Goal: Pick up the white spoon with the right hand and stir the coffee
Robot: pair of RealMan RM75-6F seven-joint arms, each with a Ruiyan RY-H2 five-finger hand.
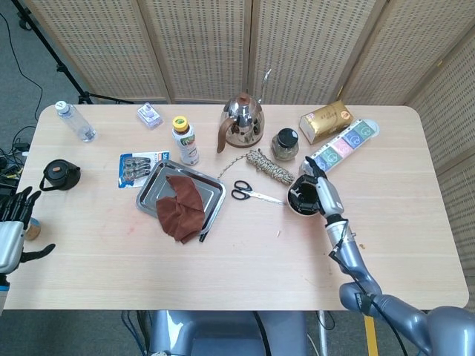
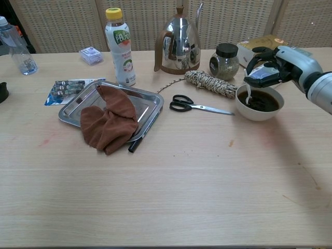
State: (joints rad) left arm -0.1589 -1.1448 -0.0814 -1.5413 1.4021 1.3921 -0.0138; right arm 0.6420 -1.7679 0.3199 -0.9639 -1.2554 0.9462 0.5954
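White bowl (image 2: 259,110) holds dark coffee (image 2: 261,101); it stands right of the scissors (image 2: 199,106). Right hand (image 2: 274,66) hangs over the bowl's far rim, pinching the white spoon (image 2: 249,94), whose lower end dips into the coffee at the left side. Steel tray (image 2: 145,101) holds a crumpled brown cloth (image 2: 108,122) that spills over its near edge. Glass jar (image 2: 224,61), dark lid, contents hard to make out. Left hand (image 1: 15,231) at the head view's left edge, partly cut off, fingers spread, holding nothing.

R robot hand (image 2: 272,66) holds white spoon (image 2: 248,94), tip in coffee bowl (image 2: 259,102).
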